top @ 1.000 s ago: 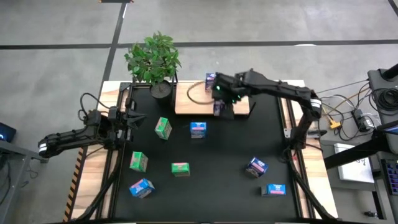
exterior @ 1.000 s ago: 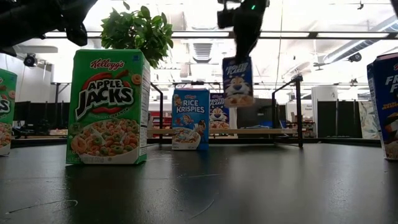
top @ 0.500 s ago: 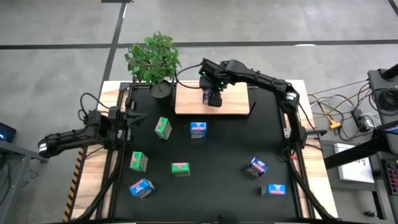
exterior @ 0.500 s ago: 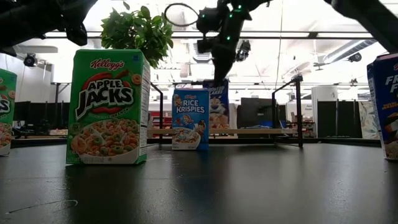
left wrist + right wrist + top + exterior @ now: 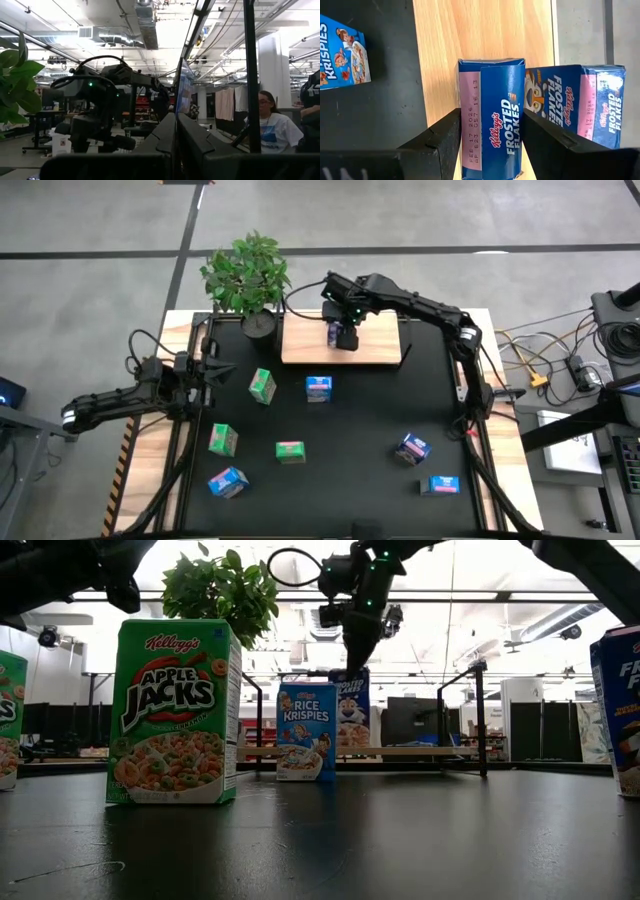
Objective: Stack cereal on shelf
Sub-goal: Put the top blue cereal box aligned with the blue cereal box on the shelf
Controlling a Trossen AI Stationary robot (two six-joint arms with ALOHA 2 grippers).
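The shelf (image 5: 378,340) is a pale wood board at the far side of the black mat. My right gripper (image 5: 343,330) reaches over its middle, shut on a blue Frosted Flakes cereal carton (image 5: 492,125). A second blue Frosted Flakes carton (image 5: 575,105) sits on the shelf right beside it. Several more cereal cartons, green (image 5: 262,386) and blue (image 5: 318,387), are scattered on the mat. My left gripper (image 5: 207,370) waits shut at the mat's left edge, holding nothing. My right gripper pinches the blue carton by two opposite sides (image 5: 465,140) between its two fingers (image 5: 437,145), at the carton's upper end. The fingers slant steeply down from above. The carton stands upright (image 5: 351,710), its lower end at shelf-board level; whether it rests there I cannot tell.
A potted plant (image 5: 247,275) stands at the mat's far left corner, just left of the shelf. A Rice Krispies carton (image 5: 306,730) stands upright on the mat in front of the shelf. An Apple Jacks carton (image 5: 175,710) stands nearer. Bare mat lies in the middle right.
My right gripper has carried the blue carton toward the table's left and far edge and down, from above the shelf's near side to its middle, at shelf level. It has hardly moved in the last half second. Its fingers have stayed on the carton.
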